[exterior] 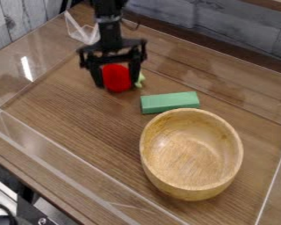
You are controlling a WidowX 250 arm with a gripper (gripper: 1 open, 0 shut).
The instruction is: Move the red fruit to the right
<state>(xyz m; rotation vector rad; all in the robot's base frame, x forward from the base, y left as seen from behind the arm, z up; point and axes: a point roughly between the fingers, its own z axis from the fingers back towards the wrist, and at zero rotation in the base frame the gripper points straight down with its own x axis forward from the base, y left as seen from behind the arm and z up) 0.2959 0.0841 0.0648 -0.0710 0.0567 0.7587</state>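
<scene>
This looks like a robot lab: 1 mechanical arm (105,26) reaches over a wooden counter (61,123), with black cables (11,207) at its edge and 1 wooden bowl (191,153) and 1 green block (170,102) laid out.

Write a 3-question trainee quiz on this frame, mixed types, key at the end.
1. True or false: the red fruit sits inside the wooden bowl.
2. Multiple choice: which thing lies on the table between the red fruit and the bowl?
a) a blue cup
b) a green block
c) a metal spoon
3. Fill in the blank: the gripper has its jaws spread ____, its fingers on either side of the fruit.

Key: 1 false; 2 b; 3 open
</scene>
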